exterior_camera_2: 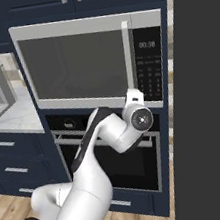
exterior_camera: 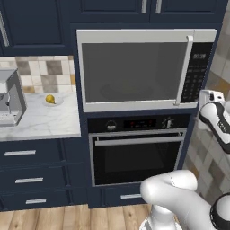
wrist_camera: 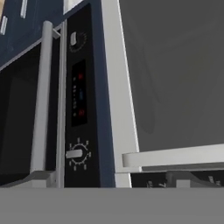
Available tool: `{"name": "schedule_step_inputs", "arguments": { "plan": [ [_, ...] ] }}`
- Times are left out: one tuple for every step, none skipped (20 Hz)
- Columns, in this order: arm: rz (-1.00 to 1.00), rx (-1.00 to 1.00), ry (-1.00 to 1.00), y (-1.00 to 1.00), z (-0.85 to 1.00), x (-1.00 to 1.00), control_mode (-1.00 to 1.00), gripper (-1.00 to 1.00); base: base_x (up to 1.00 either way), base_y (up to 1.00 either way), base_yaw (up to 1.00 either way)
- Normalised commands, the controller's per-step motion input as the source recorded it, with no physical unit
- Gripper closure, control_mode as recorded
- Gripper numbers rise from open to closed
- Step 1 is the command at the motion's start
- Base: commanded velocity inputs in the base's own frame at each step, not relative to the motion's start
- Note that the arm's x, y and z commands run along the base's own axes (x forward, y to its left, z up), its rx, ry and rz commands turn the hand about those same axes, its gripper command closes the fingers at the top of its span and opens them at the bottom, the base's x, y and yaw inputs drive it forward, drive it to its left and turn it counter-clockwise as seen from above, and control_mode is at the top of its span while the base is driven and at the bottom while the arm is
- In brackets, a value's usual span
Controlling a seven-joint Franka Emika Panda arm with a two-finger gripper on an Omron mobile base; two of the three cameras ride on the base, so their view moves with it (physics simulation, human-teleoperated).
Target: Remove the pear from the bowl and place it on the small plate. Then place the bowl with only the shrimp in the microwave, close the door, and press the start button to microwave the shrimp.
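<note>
The microwave [exterior_camera: 134, 72] has its door [exterior_camera_2: 73, 62] shut, the long silver handle [exterior_camera: 184, 72] at its right side. Behind the dark glass [wrist_camera: 175, 65] I make out only a faint round shape; the bowl and the shrimp are hidden. The yellow pear [exterior_camera: 50, 99] rests on the small plate [exterior_camera: 60, 101] on the counter to the left. My gripper [exterior_camera_2: 132, 94] hovers at the microwave's lower right corner, just under the handle [wrist_camera: 175, 157] and beside the black control strip [exterior_camera_2: 150, 67]. It is open and holds nothing.
A black oven [exterior_camera: 134, 157] with a bar handle [wrist_camera: 41, 96] sits right under the microwave. A coffee machine [exterior_camera: 9, 99] stands on the marble counter [exterior_camera: 45, 121] at the left. A tiled wall closes off the right side.
</note>
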Motion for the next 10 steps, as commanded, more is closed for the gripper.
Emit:
{"name": "schedule_step_inputs", "arguments": {
  "plan": [
    [0.0,0.0,0.0,0.0,-0.02,0.21,-1.0,-1.0,0.0,0.0,0.0],
    [0.0,0.0,0.0,0.0,-0.06,0.21,-1.0,-1.0,0.0,0.0,0.0],
    [0.0,0.0,0.0,-0.01,-0.04,0.16,-1.0,-1.0,0.0,0.0,0.0],
    [0.0,0.0,0.0,-0.11,-0.05,0.13,-1.0,-1.0,0.0,0.0,0.0],
    [0.0,0.0,0.0,-0.12,-0.06,0.13,-1.0,-1.0,0.0,0.0,0.0],
    [0.0,0.0,0.0,-0.16,-0.01,0.11,-1.0,-1.0,0.0,0.0,0.0],
    [0.0,0.0,0.0,-0.19,-0.02,0.13,-1.0,-1.0,0.0,0.0,0.0],
    [0.0,0.0,0.0,-0.21,-0.01,0.14,-1.0,-1.0,0.0,0.0,0.0],
    [0.0,0.0,0.0,-0.21,-0.04,0.11,-1.0,-1.0,0.0,0.0,0.0],
    [0.0,0.0,0.0,-0.24,-0.01,0.11,-1.0,-1.0,0.0,0.0,0.0]
  ]
}}
